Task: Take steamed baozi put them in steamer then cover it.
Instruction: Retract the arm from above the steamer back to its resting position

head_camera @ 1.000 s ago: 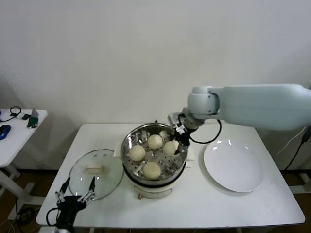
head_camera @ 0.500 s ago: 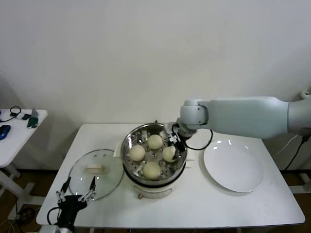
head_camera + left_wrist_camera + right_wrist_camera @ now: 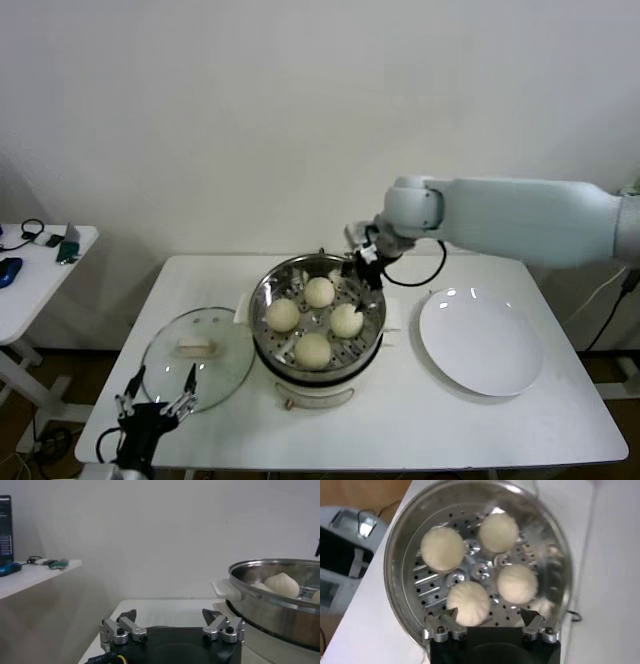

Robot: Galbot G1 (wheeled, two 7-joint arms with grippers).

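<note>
Four steamed baozi sit on the perforated tray inside the steamer, which stands mid-surface. The right end effector hangs over the pot's far rim, fingers spread and holding nothing. The cover lies flat to the steamer's left, a white plate to its right. The left end effector waits, released, at the surface's near-left edge beside the cover.

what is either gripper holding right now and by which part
Nothing is held. The right gripper hangs open over the round shiny steel steamer, clear of the four cream-white baozi. The left gripper sits open near the table's front edge.
</note>
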